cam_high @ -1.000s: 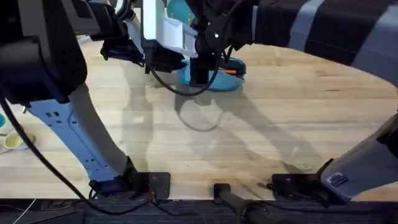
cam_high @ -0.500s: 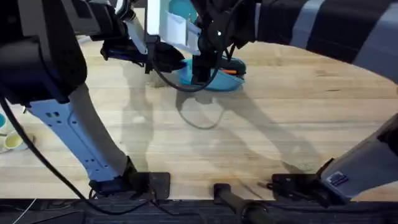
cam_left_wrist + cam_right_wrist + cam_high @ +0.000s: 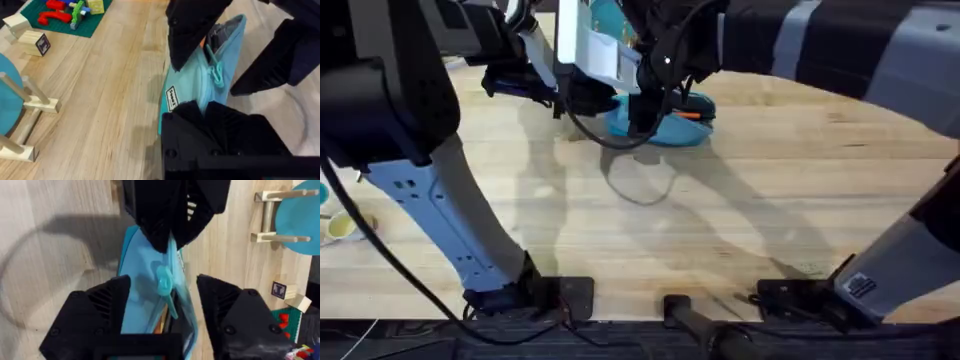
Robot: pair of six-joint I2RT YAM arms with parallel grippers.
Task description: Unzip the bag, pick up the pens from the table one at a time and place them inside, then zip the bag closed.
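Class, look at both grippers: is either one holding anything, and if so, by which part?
The left gripper pinches the end of the light blue pencil pouch. The right gripper is open astride the pouch near its teal zipper pull, gripping nothing.

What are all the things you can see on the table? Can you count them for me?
light blue fabric pencil pouch: one, light blue, far middle of the table, partly unzipped
teal zipper pull tab: one, teal, on top of the pouch
thin orange pen: one visible, orange, inside the pouch opening
round teal disc on a wooden stand: one, teal and pale wood, beside the pouch
small wooden blocks: two, pale wood, beyond the disc
green mat with toy bricks: one, green, far edge
light wooden plank table: one, pale wood
left pincer: black, shut on the pouch's end
right pincer: black, open, straddling the pouch
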